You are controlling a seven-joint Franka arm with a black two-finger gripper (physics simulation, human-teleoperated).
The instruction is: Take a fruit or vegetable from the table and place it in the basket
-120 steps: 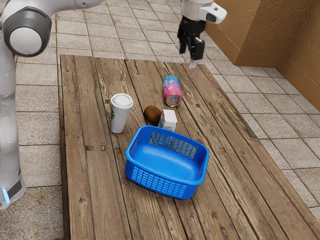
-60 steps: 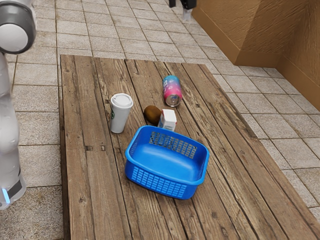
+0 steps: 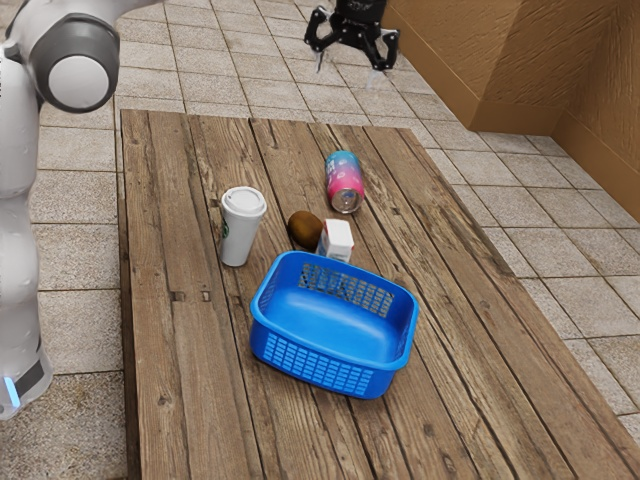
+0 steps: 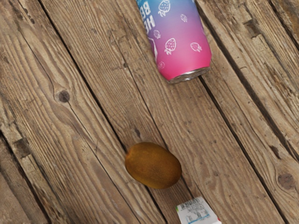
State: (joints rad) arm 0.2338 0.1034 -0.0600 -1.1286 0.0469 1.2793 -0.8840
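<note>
We're holding claw (image 3: 349, 68) high, fingers spread apart, probably leaving room to straddle kiwi (image 4: 153, 165) sitting close beside carton (image 3: 338, 237), near basket (image 3: 318, 366).

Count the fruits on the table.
1: the kiwi, lying between the white cup and the small carton, outside the blue basket. Something small could hide behind the basket.
</note>
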